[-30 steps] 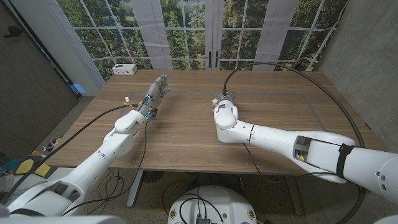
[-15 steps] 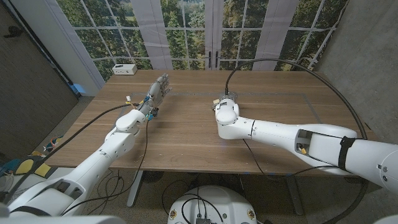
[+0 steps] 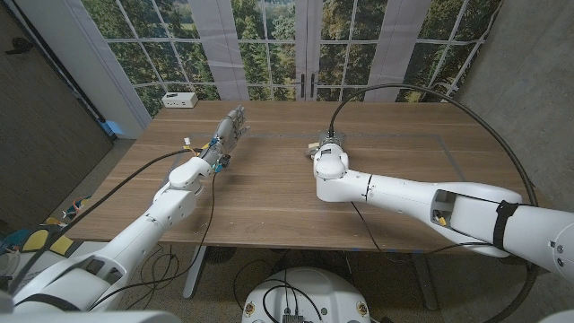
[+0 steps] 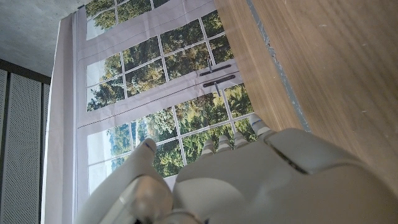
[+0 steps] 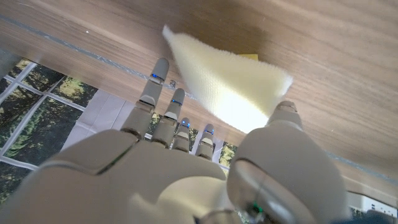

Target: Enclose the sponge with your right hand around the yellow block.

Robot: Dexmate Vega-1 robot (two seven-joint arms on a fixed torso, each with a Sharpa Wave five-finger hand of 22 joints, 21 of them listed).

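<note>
Right hand [image 5: 205,174], fingers spread, at the pale sponge [image 5: 227,84] on the table [image 3: 269,193] (a yellow block [image 5: 249,56] edge behind it); left hand [image 3: 229,128] outstretched, holding nothing.

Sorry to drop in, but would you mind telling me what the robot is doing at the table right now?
The right hand is reaching over a pale yellow sponge on the wooden table, fingers spread beside it and thumb at its far corner. A bit of the yellow block peeks out behind the sponge. The left hand waits apart, holding nothing.
</note>
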